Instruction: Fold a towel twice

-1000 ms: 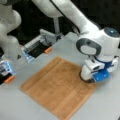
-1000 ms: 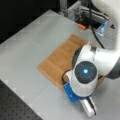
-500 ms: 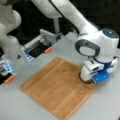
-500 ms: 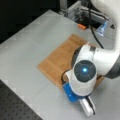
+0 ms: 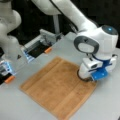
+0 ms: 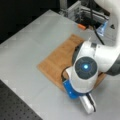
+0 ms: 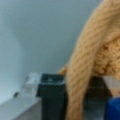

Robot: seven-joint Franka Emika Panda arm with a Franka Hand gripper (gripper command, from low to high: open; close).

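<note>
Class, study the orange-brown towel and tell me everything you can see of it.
The orange-brown terry cloth towel lies spread flat and unfolded on the grey table, roughly square, with paler stripe bands near two opposite edges. The white robot gripper grips one corner, lifting it slightly; in the wrist view a fold of cloth rises between its fingers.

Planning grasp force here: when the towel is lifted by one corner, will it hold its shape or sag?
Likely sag: in the wrist view the towel drapes in a soft fold at the gripper, so it looks floppy. Its looped terry surface probably grips rather than slips. It lies flat and thin on the table, so it is probably light.
</note>
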